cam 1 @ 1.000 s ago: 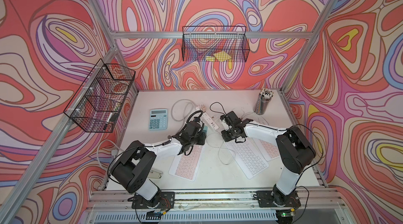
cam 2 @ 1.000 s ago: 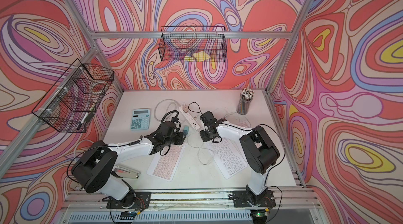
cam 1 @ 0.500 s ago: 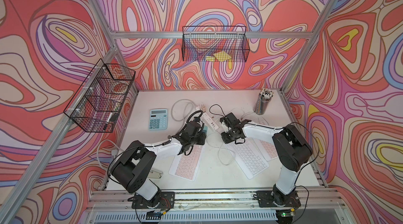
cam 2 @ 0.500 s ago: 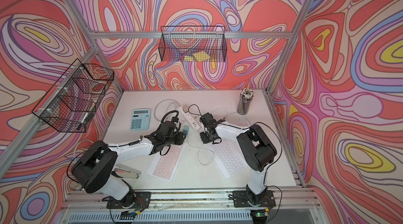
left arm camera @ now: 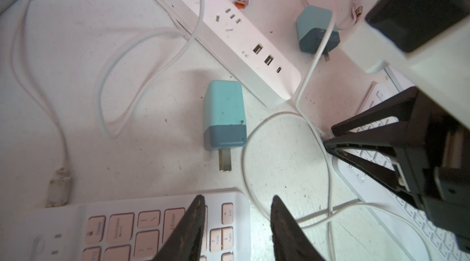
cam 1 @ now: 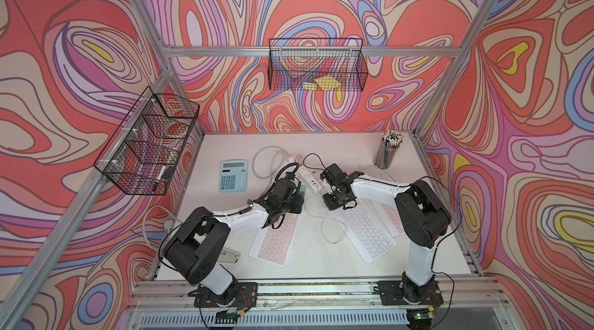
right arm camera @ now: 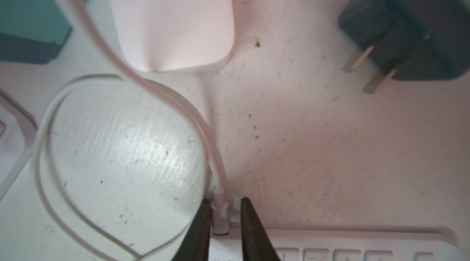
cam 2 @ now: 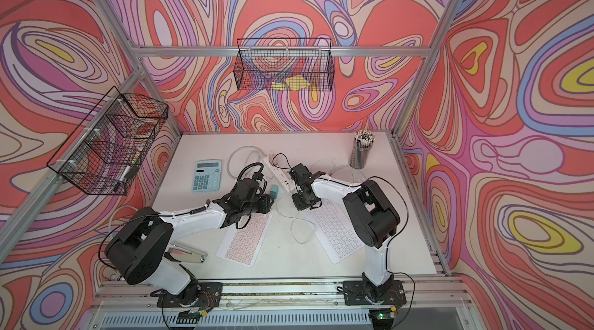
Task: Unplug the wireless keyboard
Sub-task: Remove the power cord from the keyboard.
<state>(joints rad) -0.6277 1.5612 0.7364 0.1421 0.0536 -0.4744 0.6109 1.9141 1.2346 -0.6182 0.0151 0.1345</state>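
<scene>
Note for you: the white keyboard point(cam 1: 363, 232) lies slanted on the right half of the table point(cam 1: 337, 143). Its far end sits under the right wrist, so in both top views you cannot see its port or the claw tips. A second keyboard point(cam 1: 390, 219) lies beside it, partly hidden by the arm; only a pinkish strip shows. The right wrist view is soft but readable. The right gripper point(right arm camera: 225, 200) stands with its fingers point(right arm camera: 201, 231) slightly apart on either side of the cable connector point(right arm camera: 220, 217), which is seated in the keyboard's edge. One finger lies against the connector and a sliver of gap shows at the other, so the claw brackets the plug and is not pinching it. The finger roots are cut off by the frame. The thin white cable point(right arm camera: 43, 170) leaves the connector and loops over the table; you cannot trace its other end here. The left gripper point(left arm camera: 237, 198) hovers spread over a corner of the pink-keyed keyboard point(left arm camera: 127, 229), nothing between its fingers. Just beyond lie a teal charger point(left arm camera: 225, 114), prongs bare, and the end of the power strip point(left arm camera: 229, 33). A darker teal charger point(left arm camera: 316, 29) lies beside the strip, with a cable crossing it. The item point(cam 1: 231, 256) by the left arm's base is a stapler, partly hidden in the top left view but plain in the top right.
</scene>
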